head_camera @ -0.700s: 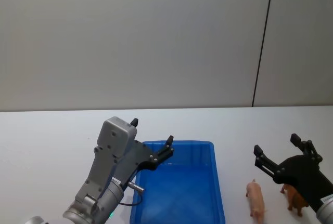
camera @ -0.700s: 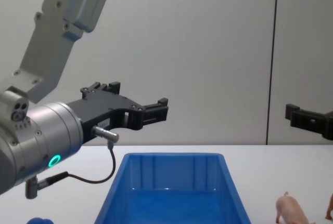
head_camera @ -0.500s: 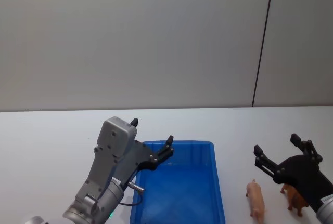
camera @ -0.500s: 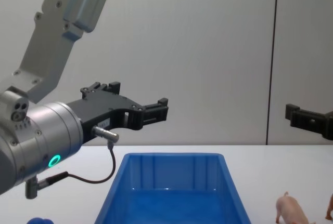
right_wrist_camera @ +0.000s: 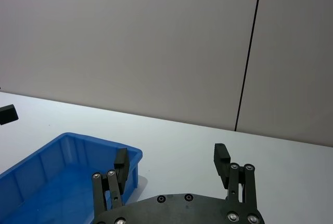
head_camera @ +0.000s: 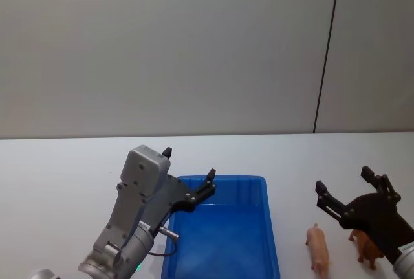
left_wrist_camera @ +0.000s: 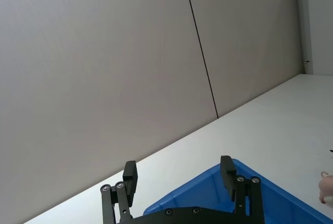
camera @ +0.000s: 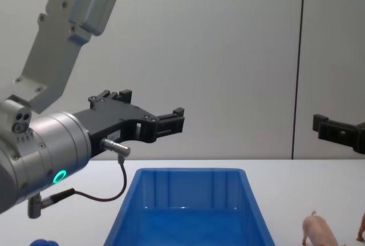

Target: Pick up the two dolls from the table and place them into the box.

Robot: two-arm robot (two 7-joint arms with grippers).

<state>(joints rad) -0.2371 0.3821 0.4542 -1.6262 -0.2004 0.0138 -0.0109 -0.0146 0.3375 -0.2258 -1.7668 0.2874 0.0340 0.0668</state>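
So, pig and brown doll stand on the worktop at the box's 3 o'clock. Right end effector hangs above them, left end effector by the box's 10 o'clock corner, both wide, empty. The dolls are close, so grabbing one may topple the other.

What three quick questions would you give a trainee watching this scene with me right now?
1. True or false: the pale pink toy pig stands on the white table, outside the bright blue plastic box.
2. What is the right gripper closest to? A: the box's left wall. B: the reddish-brown four-legged toy. C: the table's left edge.
3. Fill in: the left gripper, raised over the box's left side, has its fingers ____.

Key: 1 true. 2 B. 3 open, with nothing between them.
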